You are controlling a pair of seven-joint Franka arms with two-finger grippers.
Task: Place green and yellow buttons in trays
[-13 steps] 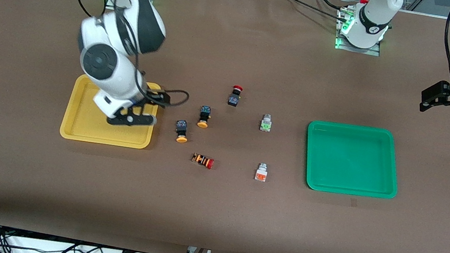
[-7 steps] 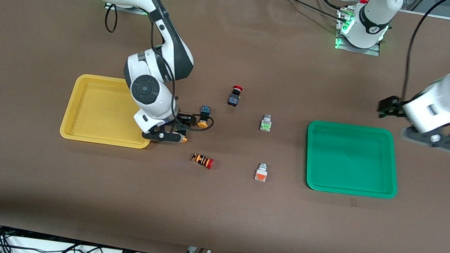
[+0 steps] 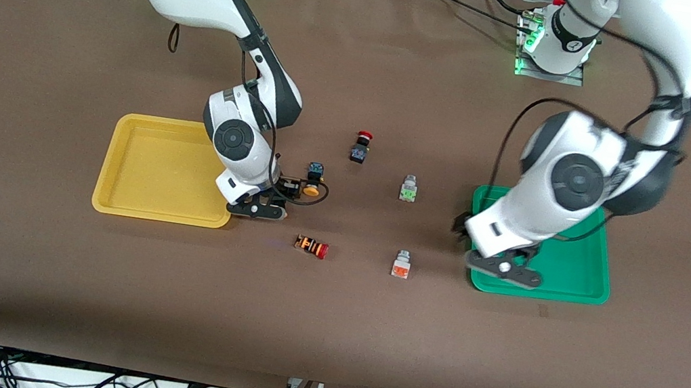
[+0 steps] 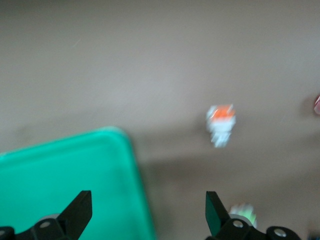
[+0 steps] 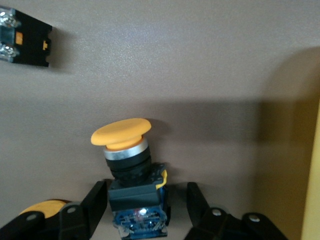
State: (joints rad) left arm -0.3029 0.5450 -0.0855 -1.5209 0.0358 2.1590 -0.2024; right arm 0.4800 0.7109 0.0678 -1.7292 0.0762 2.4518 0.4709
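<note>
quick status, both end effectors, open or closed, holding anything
Left end effector: open, holding nothing, over the green tray edge.
Right end effector: open, fingers either side of a yellow-capped button, not gripping it.

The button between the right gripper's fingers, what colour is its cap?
Yellow-orange cap on a black body; the right wrist view shows it best.
</note>
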